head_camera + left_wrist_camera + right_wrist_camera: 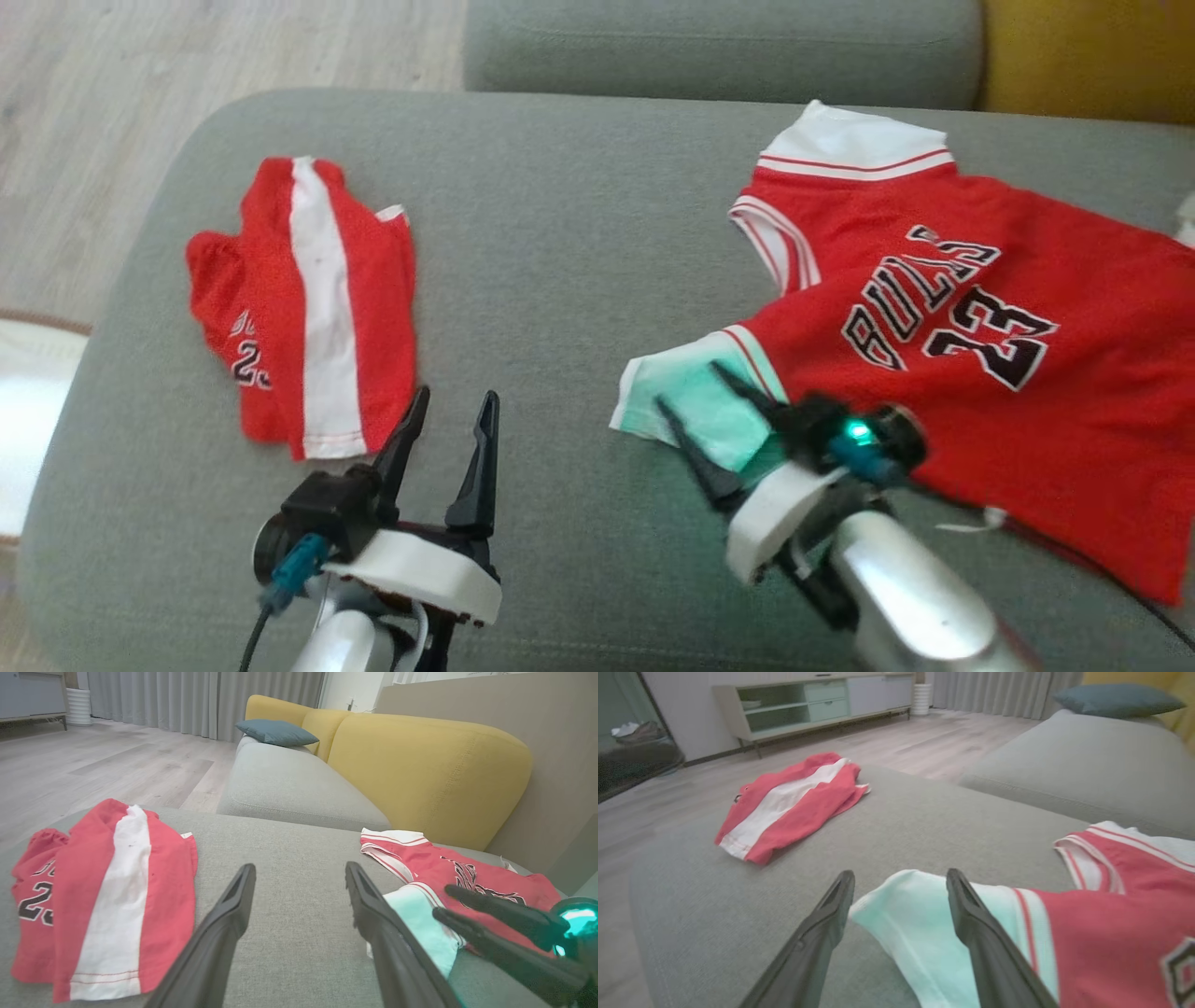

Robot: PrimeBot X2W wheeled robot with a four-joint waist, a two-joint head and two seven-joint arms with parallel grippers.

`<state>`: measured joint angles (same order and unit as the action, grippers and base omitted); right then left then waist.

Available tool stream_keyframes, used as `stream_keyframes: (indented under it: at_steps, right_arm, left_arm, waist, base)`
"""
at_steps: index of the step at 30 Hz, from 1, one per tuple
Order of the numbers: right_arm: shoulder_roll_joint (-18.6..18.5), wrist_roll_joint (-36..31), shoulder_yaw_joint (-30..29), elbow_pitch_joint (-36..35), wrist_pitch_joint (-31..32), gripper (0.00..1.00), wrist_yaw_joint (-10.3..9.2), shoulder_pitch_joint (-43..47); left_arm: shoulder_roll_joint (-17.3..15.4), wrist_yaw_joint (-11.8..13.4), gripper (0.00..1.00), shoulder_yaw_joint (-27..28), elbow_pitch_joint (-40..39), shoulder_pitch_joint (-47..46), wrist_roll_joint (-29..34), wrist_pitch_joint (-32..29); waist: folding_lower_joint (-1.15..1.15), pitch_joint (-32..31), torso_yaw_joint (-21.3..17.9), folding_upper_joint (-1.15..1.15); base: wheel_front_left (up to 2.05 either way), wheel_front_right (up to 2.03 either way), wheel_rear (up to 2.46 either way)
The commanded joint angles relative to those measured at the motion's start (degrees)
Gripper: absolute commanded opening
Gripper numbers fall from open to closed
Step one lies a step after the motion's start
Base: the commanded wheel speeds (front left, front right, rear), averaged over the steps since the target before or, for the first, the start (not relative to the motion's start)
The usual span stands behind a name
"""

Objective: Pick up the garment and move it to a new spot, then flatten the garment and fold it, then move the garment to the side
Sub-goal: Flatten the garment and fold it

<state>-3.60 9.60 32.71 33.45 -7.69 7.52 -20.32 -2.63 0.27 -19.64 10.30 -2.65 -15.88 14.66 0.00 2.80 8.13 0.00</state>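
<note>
A red Bulls 23 jersey [971, 345] with white sleeves lies spread on the right of the grey sofa seat [560, 280]. My right gripper [695, 387] is open, its fingers straddling the jersey's near white sleeve [920, 924] just above the cloth. Red shorts with a white stripe [308, 308] lie crumpled on the left of the seat. My left gripper [453, 406] is open and empty, hovering just right of the shorts' [103, 896] hem. The jersey [448, 877] and my right gripper [441, 900] also appear in the left wrist view.
A second grey seat cushion [719, 42] and yellow backrest [420, 765] lie beyond, with a blue pillow [275, 732]. Wooden floor [187, 56] drops off past the seat's left edge. A low cabinet [808, 704] stands across the room.
</note>
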Motion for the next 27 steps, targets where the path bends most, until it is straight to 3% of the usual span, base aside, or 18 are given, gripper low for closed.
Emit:
stream_keyframes:
  at_steps: [1,6,10,15,27]
  right_arm:
    - [-0.1,0.5,-0.7,-2.1,-0.9,1.0,-0.03,-0.4]
    - [-0.9,-1.4,-10.6,-5.8,-2.2,1.0,-0.03,3.8]
    - [-0.3,-4.8,-23.7,-11.9,-2.9,1.0,-0.03,11.4]
    - [0.6,-8.3,-34.3,-16.7,-3.7,1.0,-0.03,17.6]
    - [0.7,-4.6,-35.8,-18.0,-4.9,1.0,-0.03,17.4]
  left_arm:
    - [-0.2,0.2,1.0,2.0,-2.2,-1.8,0.1,0.3]
    - [-0.2,0.5,1.0,2.2,-2.8,-1.1,0.1,0.3]
    - [-0.2,0.7,1.0,2.1,-3.1,-0.5,0.2,0.3]
    - [-0.2,0.5,1.0,2.2,-3.3,-0.5,0.4,0.3]
    - [-0.2,-2.5,1.0,1.2,0.9,-2.8,1.9,0.3]
  waist:
    - [0.0,-0.6,-1.0,0.0]
    - [0.0,-1.7,-3.6,0.0]
    - [0.0,-2.5,-5.9,0.0]
    - [0.0,-2.4,-8.0,0.0]
    - [0.0,-0.1,-10.2,0.0]
  base:
    - [0.0,0.0,0.0]
    - [0.0,0.0,0.0]
    - [0.0,0.0,0.0]
    - [0.0,0.0,0.0]
    - [0.0,0.0,0.0]
